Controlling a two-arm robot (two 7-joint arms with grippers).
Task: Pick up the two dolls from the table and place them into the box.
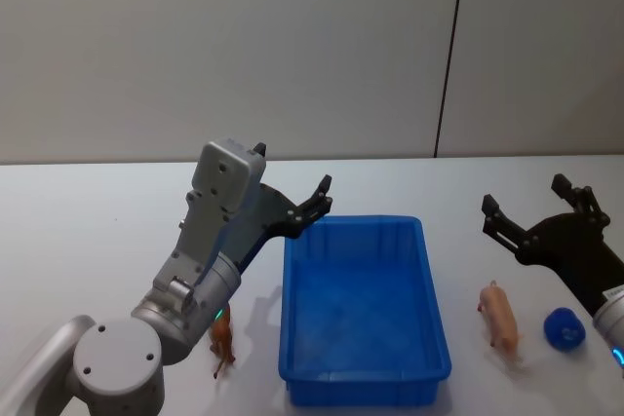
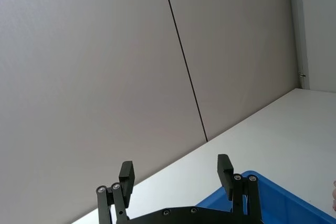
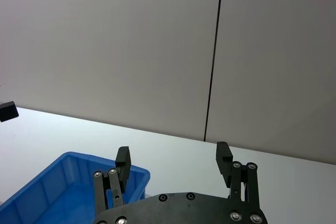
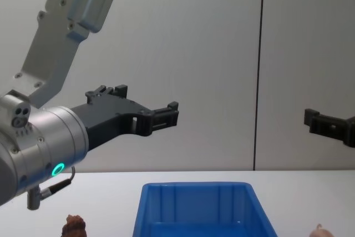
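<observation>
In your head view, the box [image 1: 361, 392] sits low at centre on the table [image 1: 88, 231]; the reddish-brown doll [image 1: 223, 343] stands just left of it, the pink doll [image 1: 499, 317] to its right. Your left end effector [image 1: 320, 199] and right end effector [image 1: 525, 196] hover released, empty.

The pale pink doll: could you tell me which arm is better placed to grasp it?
Right. The right gripper, jaws open, hangs near the pink doll; the left gripper is across the box.
</observation>
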